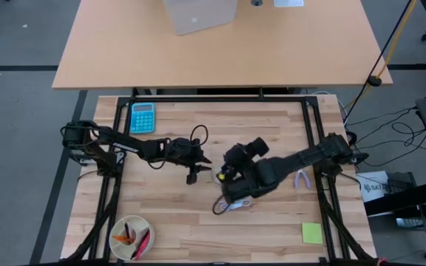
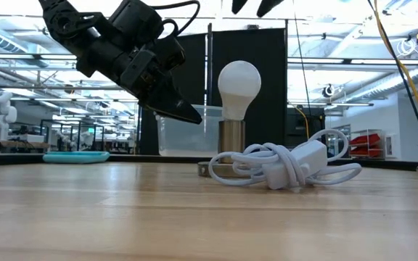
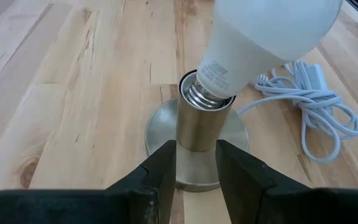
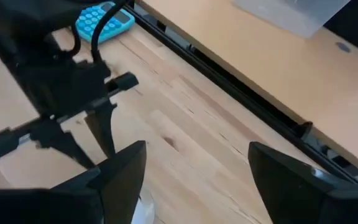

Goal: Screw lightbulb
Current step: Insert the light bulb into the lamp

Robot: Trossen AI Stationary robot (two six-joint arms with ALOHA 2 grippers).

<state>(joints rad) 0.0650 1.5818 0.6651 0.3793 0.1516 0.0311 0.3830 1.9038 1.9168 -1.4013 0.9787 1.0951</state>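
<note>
1. The lightbulb (image 2: 239,87) stands upright in the socket (image 2: 231,148) near the middle of the desk (image 1: 272,229), its screw base sitting down inside the metal sleeve.
2. From the left wrist view the lightbulb (image 3: 267,37) leans a touch off straight in the sleeve, threads showing at the rim.
3. The left tool (image 3: 194,177) sits low at the socket's 9 o'clock, fingers apart with a narrow gap, pointed at the sleeve and holding nothing.
4. Seen from above, the left tool (image 1: 193,176) is just beside the socket; I cannot tell whether it touches.
5. The right tool (image 4: 197,180) is above the bulb, fingers spread wide, with mostly bare desk between them in its own view.
6. In the low view, the right tool's fingertips (image 2: 256,6) peek in at the top edge, clear of the globe.
7. The white cable (image 2: 289,165) lies bundled at the socket's foot, toward 5 o'clock from above.
8. A blue calculator (image 1: 142,117) rests at 10 o'clock, a bowl (image 1: 131,237) at 7 o'clock, and a green sticky note (image 1: 311,233) at 4 o'clock.
</note>
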